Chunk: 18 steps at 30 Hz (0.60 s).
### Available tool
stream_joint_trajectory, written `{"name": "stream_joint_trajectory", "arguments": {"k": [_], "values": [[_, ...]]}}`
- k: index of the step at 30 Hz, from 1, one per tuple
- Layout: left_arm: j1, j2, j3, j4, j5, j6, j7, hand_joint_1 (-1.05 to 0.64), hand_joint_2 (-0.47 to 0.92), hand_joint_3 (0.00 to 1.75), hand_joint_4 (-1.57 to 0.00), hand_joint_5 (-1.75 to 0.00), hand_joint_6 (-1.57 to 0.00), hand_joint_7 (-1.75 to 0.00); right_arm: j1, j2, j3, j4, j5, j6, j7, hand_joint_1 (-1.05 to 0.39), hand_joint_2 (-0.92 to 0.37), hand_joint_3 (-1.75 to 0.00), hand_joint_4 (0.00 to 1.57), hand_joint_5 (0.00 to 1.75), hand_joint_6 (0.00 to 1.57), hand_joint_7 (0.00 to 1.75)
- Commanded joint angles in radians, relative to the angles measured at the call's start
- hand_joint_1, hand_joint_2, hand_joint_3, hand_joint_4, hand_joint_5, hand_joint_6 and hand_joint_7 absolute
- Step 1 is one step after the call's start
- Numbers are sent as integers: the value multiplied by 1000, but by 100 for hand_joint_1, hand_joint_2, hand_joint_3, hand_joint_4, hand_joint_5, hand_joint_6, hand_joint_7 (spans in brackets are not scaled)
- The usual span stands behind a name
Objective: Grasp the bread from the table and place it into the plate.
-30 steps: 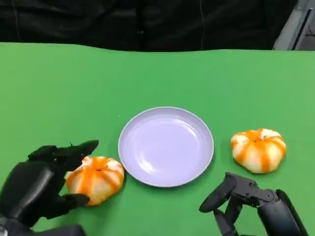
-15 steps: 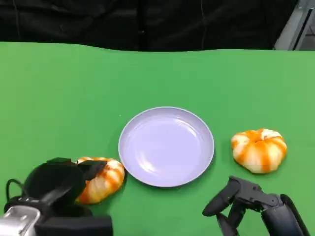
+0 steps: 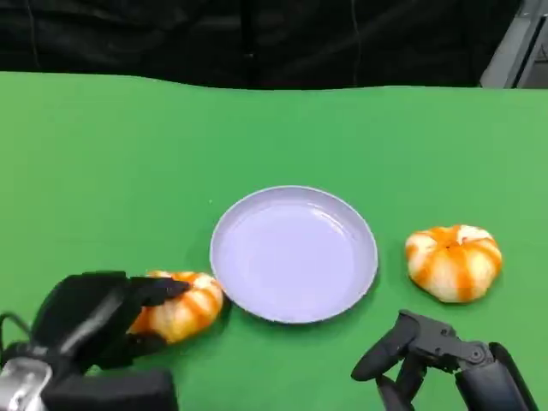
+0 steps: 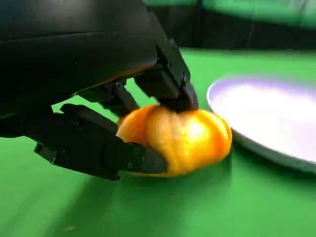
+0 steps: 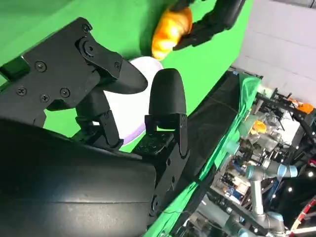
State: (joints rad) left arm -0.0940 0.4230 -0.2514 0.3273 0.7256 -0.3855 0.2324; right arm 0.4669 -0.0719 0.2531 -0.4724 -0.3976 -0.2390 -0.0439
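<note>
An orange-and-white striped bread roll (image 3: 184, 306) sits on the green table just left of the lavender plate (image 3: 294, 253). My left hand (image 3: 94, 321) grips this roll, fingers above and below it; the left wrist view shows the roll (image 4: 178, 139) pinched between black fingers (image 4: 98, 148), close to the plate (image 4: 269, 121). A second striped roll (image 3: 453, 260) lies to the right of the plate. My right hand (image 3: 432, 360) hovers low at the front right, fingers apart, holding nothing. The right wrist view shows the gripped roll (image 5: 171, 27) and part of the plate (image 5: 140, 69).
The green cloth table (image 3: 128, 163) ends at a dark backdrop at the far edge. A lab with other robot arms (image 5: 261, 192) appears beyond the table in the right wrist view.
My left hand has closed around the left roll and nudged it slightly toward the plate. The right hand has barely moved. The camera shifted a little.
</note>
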Motion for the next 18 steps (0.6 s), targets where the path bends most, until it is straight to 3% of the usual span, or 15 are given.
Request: {"name": "stream_joint_trajectory", "arguments": {"k": [1,4,5,7,8,14,18], "values": [[-14,6,15,29,-15,-77,107,-5,59,91,-97,-116,-125,-5,-3,2,0,-1,5,4,-6,-13,-42,-119,85,163,74,119],[-12,28,38,34,-25,-143,171,-5,58,93,-97,-117,-126,-5,-5,2,-2,-1,10,8,-3,-13,-42,-119,85,163,74,119],[-9,42,57,33,-32,-188,211,-4,37,122,-98,-145,-132,-26,-7,2,-4,-2,14,11,-1,-13,-42,-118,84,162,74,119],[-8,56,79,40,-35,-243,259,-3,23,143,-98,-162,-107,-93,-9,2,-5,-3,18,14,1,-14,-43,-117,84,161,74,119],[-10,56,80,47,-32,-253,264,-3,21,146,-98,-164,-103,-104,-9,2,-5,-3,18,15,1,-14,-43,-117,84,161,74,119],[-46,41,111,99,0,-375,442,-8,8,171,-100,-174,-90,-147,-13,5,3,-1,3,12,-6,-13,-44,-116,83,159,74,120],[-53,41,112,107,30,-426,529,-13,8,174,-100,-175,-86,-156,-10,13,21,-5,-23,19,-13,-12,-43,-118,82,157,74,120]]}}
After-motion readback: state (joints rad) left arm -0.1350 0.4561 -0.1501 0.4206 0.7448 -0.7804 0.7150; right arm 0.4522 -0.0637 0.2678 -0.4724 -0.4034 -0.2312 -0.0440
